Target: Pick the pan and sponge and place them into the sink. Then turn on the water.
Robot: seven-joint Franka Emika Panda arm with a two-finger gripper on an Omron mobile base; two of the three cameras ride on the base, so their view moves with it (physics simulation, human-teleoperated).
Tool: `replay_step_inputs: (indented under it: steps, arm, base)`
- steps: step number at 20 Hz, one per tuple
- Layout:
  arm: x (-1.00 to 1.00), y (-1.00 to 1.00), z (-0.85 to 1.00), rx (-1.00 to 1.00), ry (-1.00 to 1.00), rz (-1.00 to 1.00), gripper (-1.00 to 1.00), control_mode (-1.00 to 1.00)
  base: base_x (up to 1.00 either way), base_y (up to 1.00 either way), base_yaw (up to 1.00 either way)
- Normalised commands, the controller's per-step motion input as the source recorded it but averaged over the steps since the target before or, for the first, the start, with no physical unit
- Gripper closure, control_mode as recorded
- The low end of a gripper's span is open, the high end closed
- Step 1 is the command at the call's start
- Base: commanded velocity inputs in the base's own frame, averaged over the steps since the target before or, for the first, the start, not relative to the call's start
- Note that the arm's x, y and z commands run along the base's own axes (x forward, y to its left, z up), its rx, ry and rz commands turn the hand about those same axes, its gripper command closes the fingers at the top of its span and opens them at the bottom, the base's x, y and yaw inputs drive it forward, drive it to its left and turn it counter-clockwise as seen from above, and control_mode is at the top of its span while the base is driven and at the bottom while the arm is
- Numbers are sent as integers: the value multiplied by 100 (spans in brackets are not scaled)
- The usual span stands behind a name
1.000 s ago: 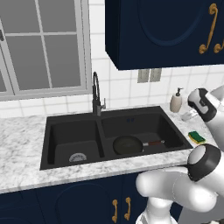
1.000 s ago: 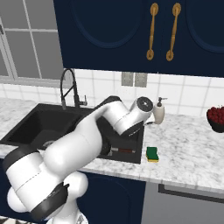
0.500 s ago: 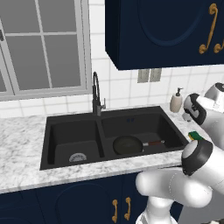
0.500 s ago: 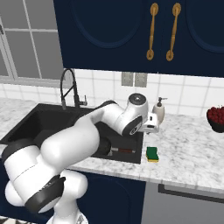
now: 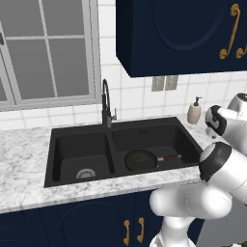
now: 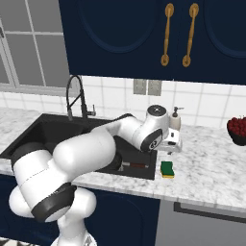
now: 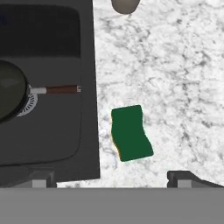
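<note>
The black pan lies in the right basin of the black sink, its reddish handle pointing toward the counter. On the marble counter just right of the sink rim lies the green sponge, also seen near the counter's front edge. My gripper hangs above the sponge, open with nothing between its fingers. In the hand view the gripper has its fingertips standing wide apart, below the sponge in that picture. No water is in view at the arched black faucet.
A cream soap dispenser stands on the counter behind the sponge, close to the hand. A dark bowl of red fruit sits at the far right. Dark blue cabinets hang above the counter. My own arm crosses over the right basin.
The hand has swung right, away from the sink's right basin, and now hangs over the sponge on the counter. The pan has stayed in the basin. The jaws stay open.
</note>
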Motion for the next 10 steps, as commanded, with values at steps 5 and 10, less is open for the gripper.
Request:
replay_step_inputs:
  steps: [5, 10]
  arm:
    - [-24, -2, -7, 0, 9, 6, -100, -100]
    - [-6, 0, -13, 0, 4, 12, -100, -100]
  base:
    - [0, 0, 0]
    - [0, 0, 0]
